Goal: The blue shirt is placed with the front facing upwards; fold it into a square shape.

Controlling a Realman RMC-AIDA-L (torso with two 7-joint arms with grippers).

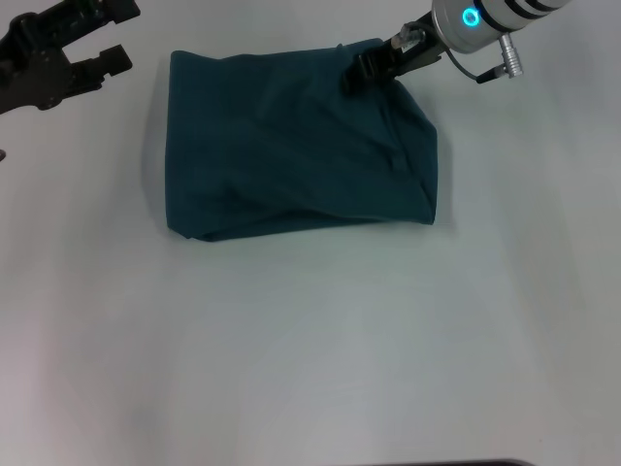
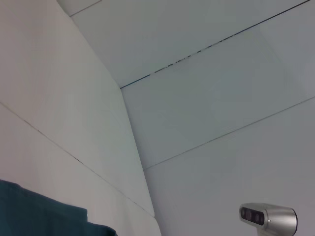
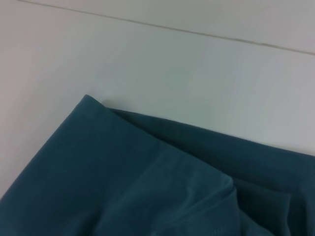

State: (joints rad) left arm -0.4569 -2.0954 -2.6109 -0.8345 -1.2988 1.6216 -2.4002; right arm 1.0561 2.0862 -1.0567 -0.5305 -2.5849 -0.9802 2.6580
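The blue shirt (image 1: 291,146) lies on the white table as a folded, roughly rectangular teal bundle with rumpled layers, no lettering showing. My right gripper (image 1: 367,68) is down at the shirt's far right corner, touching the cloth there. The right wrist view shows that part of the shirt (image 3: 123,182) close up, with overlapping folded layers lying on the table. My left gripper (image 1: 128,35) hangs open and empty above the table, off the shirt's far left corner. A small piece of the shirt (image 2: 39,216) shows in the left wrist view.
The white table (image 1: 310,349) spreads wide in front of the shirt and to both sides. White wall panels (image 2: 197,98) and a silver camera-like device (image 2: 268,217) appear in the left wrist view.
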